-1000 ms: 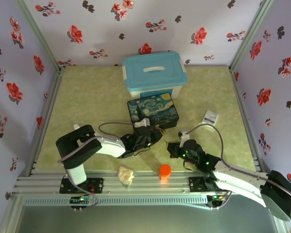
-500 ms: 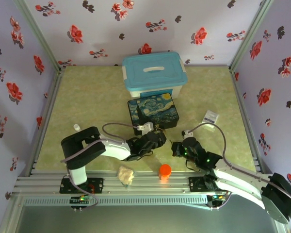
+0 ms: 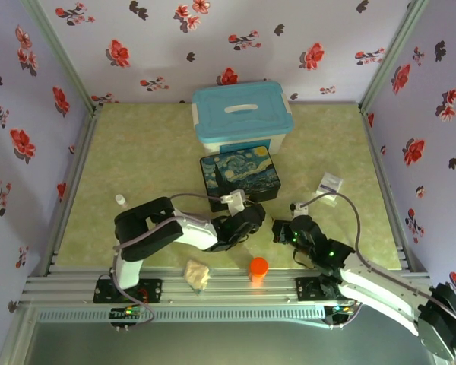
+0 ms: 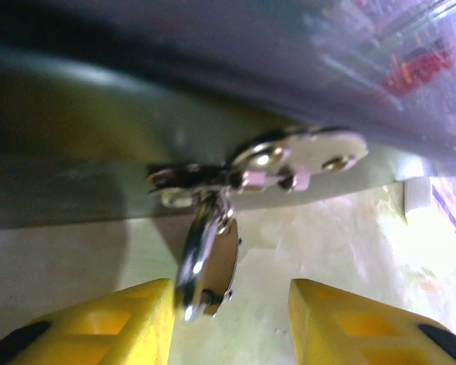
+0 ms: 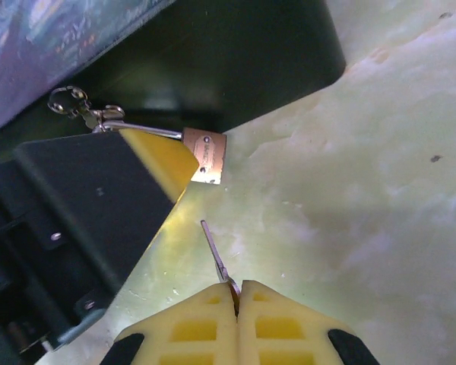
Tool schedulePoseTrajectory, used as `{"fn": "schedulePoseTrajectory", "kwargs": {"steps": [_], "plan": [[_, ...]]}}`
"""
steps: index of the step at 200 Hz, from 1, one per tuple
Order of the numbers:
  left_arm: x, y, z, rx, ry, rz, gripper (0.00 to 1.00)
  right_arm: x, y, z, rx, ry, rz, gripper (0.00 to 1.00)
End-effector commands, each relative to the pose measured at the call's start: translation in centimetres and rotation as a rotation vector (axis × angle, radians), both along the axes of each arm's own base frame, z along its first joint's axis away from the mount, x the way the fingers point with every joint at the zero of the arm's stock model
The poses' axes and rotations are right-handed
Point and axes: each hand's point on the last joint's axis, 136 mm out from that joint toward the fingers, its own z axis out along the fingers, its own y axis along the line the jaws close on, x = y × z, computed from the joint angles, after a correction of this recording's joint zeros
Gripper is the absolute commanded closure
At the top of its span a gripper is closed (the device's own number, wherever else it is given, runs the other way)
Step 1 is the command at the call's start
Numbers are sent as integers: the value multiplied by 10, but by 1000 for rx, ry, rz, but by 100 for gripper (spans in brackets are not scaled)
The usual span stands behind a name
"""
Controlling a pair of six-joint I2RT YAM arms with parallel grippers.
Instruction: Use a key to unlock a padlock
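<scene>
You have the right gripper [image 5: 238, 289] closed on the key [image 5: 213, 247]. The thin blade projects from the pinched yellow fingertips toward the padlock [image 5: 206, 157], with its tip near the padlock but apart from it. The padlock hangs from the clasp on the front of the painted box [image 5: 235, 61]. Its shackle [image 5: 148, 131] runs behind one yellow finger of your left gripper [image 4: 229, 289]. In the left wrist view those fingers stand apart. A blurred metal piece [image 4: 207, 258] hangs between them, close to one finger; I cannot tell whether it is the padlock. From above, both grippers sit just in front of the box. An orange cap [image 3: 258, 265] stands nearer the bases.
</scene>
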Motion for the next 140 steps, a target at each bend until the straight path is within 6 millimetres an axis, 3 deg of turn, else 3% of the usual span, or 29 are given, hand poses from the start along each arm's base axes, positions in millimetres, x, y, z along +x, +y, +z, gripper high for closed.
{"fn": "schedulePoseTrajectory", "kwargs": {"steps": [1,33,75,97,140], "plan": [[7,20,-42,162,25,46,57,4,-12,2,-7,-21,-58,100],[12,14,-48,230,20,26,60,3,-14,4,18,-33,-74,100],[12,20,-70,284,61,28,70,3,-14,-4,79,-7,-110,100],[13,22,-63,282,51,21,84,4,-10,-10,111,10,-120,100],[7,16,-36,250,33,-44,94,7,3,-13,126,45,-70,100]]}}
